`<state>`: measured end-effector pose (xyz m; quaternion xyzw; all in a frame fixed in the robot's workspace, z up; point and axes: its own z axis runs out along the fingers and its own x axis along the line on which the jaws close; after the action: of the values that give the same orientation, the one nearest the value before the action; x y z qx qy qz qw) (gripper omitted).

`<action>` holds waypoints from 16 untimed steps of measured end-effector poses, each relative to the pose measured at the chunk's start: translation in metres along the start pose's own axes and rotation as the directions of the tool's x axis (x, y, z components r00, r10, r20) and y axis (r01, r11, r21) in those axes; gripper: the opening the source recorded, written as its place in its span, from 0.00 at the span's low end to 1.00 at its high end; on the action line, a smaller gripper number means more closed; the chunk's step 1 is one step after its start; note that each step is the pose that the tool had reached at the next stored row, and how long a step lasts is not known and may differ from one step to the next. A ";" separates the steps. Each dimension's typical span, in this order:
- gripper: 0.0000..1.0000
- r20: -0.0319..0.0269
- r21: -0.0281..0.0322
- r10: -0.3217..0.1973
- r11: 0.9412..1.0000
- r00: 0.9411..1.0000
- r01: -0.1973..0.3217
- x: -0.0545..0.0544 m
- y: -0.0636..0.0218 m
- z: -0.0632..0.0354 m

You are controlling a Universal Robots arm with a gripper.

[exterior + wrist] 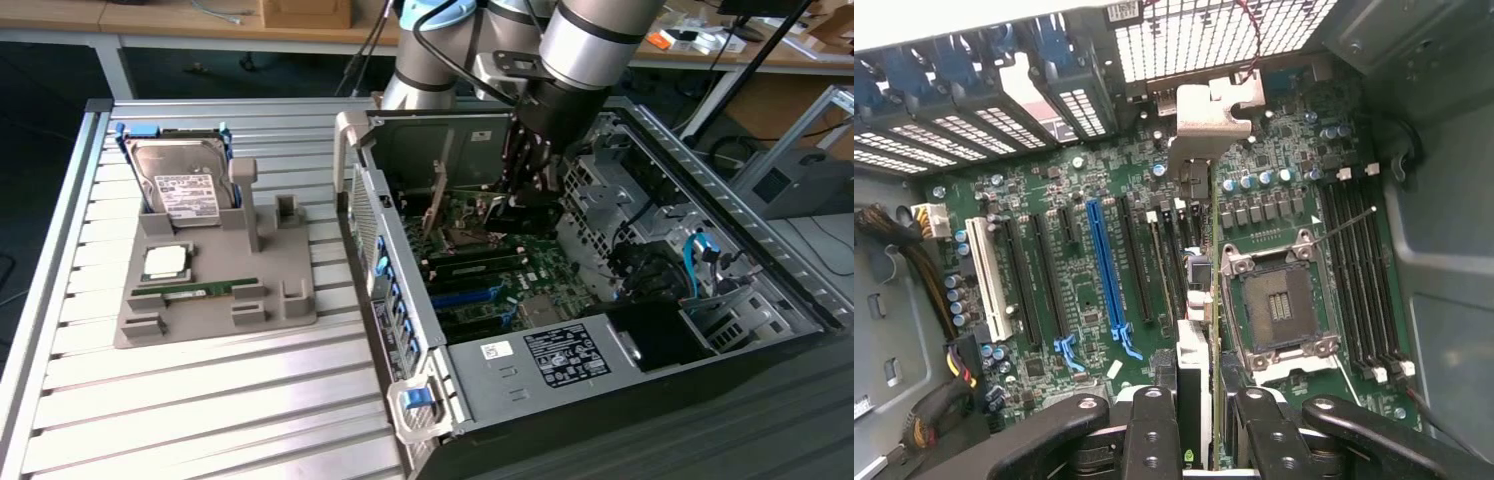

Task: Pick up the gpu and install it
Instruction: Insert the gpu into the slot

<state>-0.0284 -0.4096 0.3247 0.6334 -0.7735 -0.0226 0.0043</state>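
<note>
One thin, silver-bracketed gpu (1194, 375) sits edge-on between the fingers (1152, 432).

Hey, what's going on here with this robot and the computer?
A robot arm is reaching into an open computer case. Its gripper is shut on the gpu, holding it edge-on over the motherboard beside the CPU socket. The card is not in a slot yet.
</note>
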 end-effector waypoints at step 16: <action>0.27 -0.002 -0.001 -0.039 0.999 0.999 0.039 0.000 0.0000 0.0003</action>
<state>-0.0284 -0.4096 0.3244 0.6483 -0.7611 -0.0225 0.0048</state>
